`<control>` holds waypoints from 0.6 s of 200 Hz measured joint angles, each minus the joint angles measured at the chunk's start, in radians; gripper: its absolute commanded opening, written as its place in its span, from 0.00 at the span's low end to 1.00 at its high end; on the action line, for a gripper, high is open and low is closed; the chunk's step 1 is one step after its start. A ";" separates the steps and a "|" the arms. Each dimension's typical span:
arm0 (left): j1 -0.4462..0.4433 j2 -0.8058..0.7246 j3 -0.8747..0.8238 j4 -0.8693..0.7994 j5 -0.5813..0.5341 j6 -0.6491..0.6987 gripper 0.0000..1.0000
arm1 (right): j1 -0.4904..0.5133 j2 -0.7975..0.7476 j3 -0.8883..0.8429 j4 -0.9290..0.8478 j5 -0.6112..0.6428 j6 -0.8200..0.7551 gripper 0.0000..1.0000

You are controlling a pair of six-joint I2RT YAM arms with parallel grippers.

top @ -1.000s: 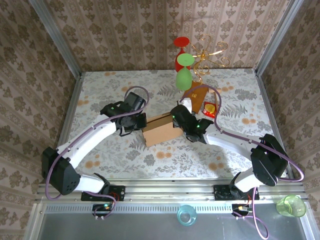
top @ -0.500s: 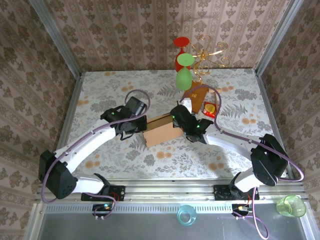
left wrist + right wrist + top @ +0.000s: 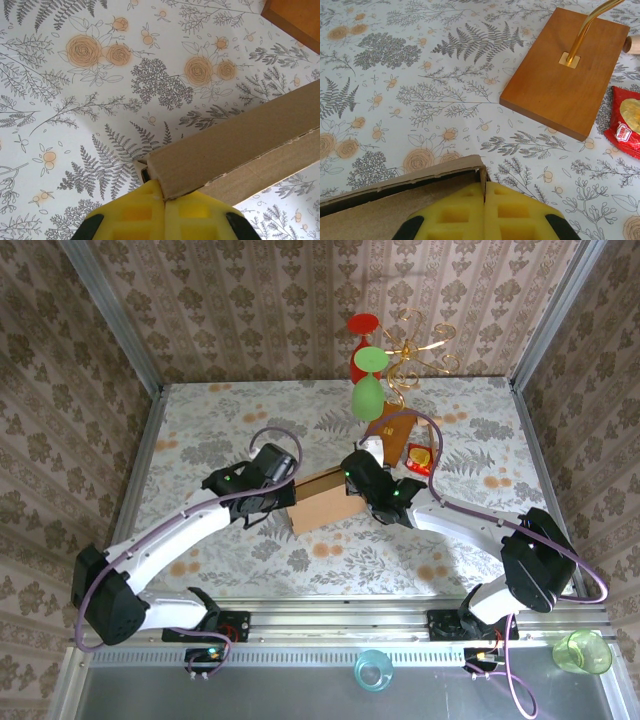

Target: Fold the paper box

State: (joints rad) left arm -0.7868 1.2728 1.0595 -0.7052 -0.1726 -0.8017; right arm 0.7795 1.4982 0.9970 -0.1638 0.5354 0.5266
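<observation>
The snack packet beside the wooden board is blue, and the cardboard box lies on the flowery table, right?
No: the snack packet is red, not blue; the right wrist view shows it beside the wooden board. The cardboard box does lie on the flowery table.

Top camera: high above near edge of table [image 3: 200, 420], looking down over whole flowered top. Left wrist camera: close behind left gripper [image 3: 164, 197], facing past fingertips at box [image 3: 240, 140] corner. Right wrist camera: close behind right gripper [image 3: 484, 187], box edge at fingertips, wooden base [image 3: 555, 85] ahead. All three share box.
</observation>
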 measured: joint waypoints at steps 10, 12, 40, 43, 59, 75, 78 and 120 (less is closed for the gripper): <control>-0.007 -0.005 -0.009 0.010 -0.012 -0.006 0.00 | 0.000 0.000 -0.001 0.000 0.000 0.000 0.00; -0.010 -0.006 -0.010 0.011 -0.015 -0.007 0.00 | 0.000 0.000 -0.001 0.001 0.000 0.000 0.00; -0.032 -0.010 -0.026 0.029 -0.061 -0.019 0.00 | 0.000 -0.005 -0.005 0.003 0.000 0.000 0.00; -0.034 -0.011 -0.028 0.031 -0.063 -0.019 0.00 | 0.000 -0.005 -0.005 0.003 0.000 0.000 0.00; -0.044 -0.013 -0.037 0.042 -0.085 -0.026 0.00 | 0.000 -0.005 -0.006 0.002 0.000 -0.003 0.00; -0.051 -0.016 -0.047 0.055 -0.104 -0.032 0.00 | 0.000 -0.006 -0.006 0.001 0.000 -0.004 0.00; -0.053 -0.017 -0.050 0.057 -0.107 -0.033 0.00 | 0.000 -0.006 -0.006 0.001 0.000 -0.004 0.00; -0.076 -0.023 -0.077 0.090 -0.156 -0.043 0.00 | 0.000 -0.007 -0.005 -0.002 -0.001 -0.008 0.00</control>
State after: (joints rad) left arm -0.8631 1.2495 0.9829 -0.6147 -0.3283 -0.8444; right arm 0.7799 1.4910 0.9916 -0.1654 0.5346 0.5190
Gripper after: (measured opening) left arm 0.048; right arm 0.043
